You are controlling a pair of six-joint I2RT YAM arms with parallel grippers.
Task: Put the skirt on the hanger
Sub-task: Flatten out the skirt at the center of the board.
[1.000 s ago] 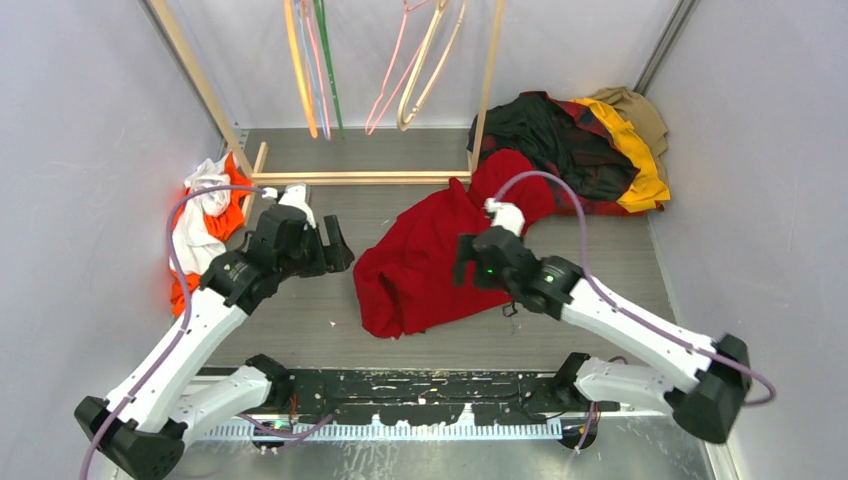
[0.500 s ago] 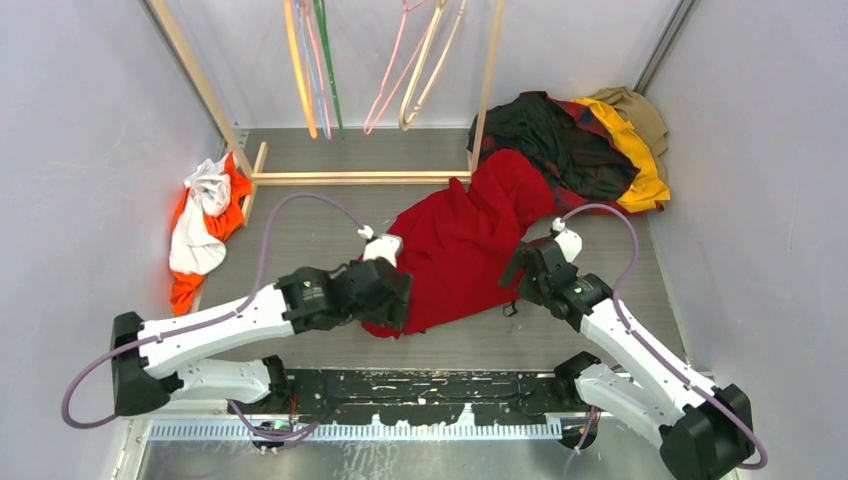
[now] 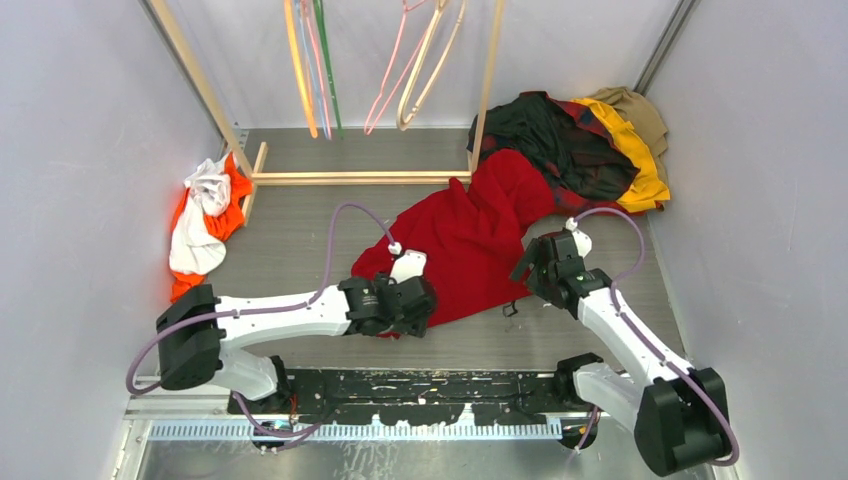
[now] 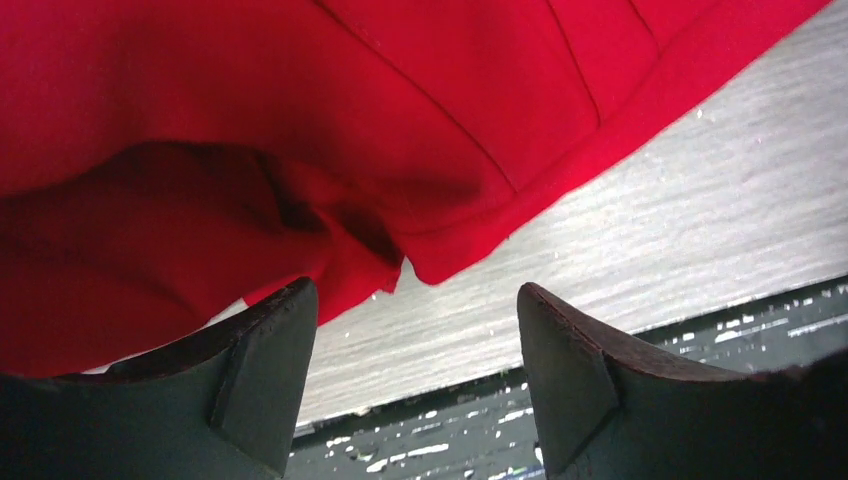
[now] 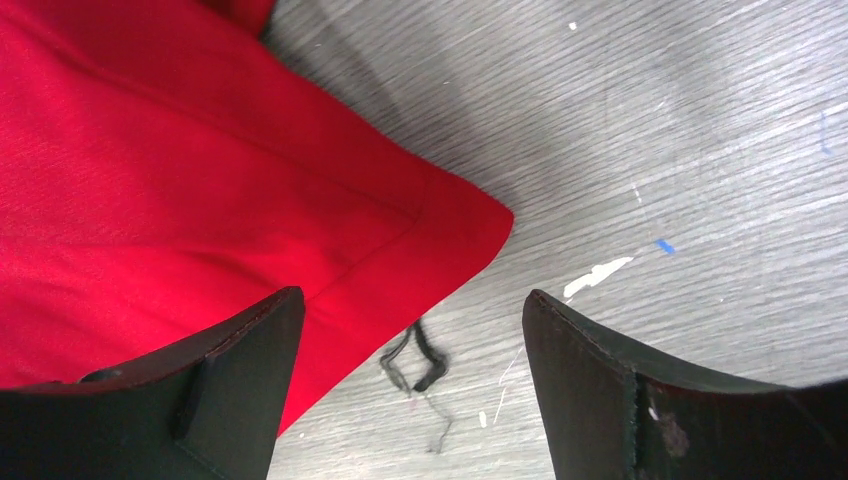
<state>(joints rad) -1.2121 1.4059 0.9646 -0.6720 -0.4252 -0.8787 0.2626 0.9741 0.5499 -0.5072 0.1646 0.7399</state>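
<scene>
- The left gripper [image 3: 422,303] is low over the grey wood-grain table [image 3: 300,240], at the near left hem of the skirt. Its jaws are released and spread wide, with nothing clamped between them.
- In the left wrist view, a folded hem corner of the bright-red fabric skirt [image 4: 300,100] lies just ahead of the gap of the left gripper [image 4: 412,300]. The left finger [image 4: 260,370] overlaps the cloth's edge, but I cannot tell whether they touch.
- The right gripper [image 3: 530,262] is at the skirt's right edge, also released and wide open.
- The right wrist view shows a stitched, pointed skirt corner [image 5: 440,225] lying flat just ahead of the gap of the right gripper [image 5: 412,297], ungripped.
- A short tangle of black thread [image 5: 415,365] lies on the table just beside that corner.
- The skirt [image 3: 470,240] is crumpled on the table between the two arms, and its far end reaches the rack's foot.
- A white-and-orange crumpled cloth [image 3: 200,225] lies at the left wall.
- The light wooden rack frame [image 3: 360,178] stands across the far side.
- The thin cream clothes hanger [image 3: 404,122] hangs there, bare and well apart from the skirt, beside a pink hanger [image 3: 385,95].
- A heap of dark plaid, yellow and tan garments [image 3: 600,150] fills the far right corner.
</scene>
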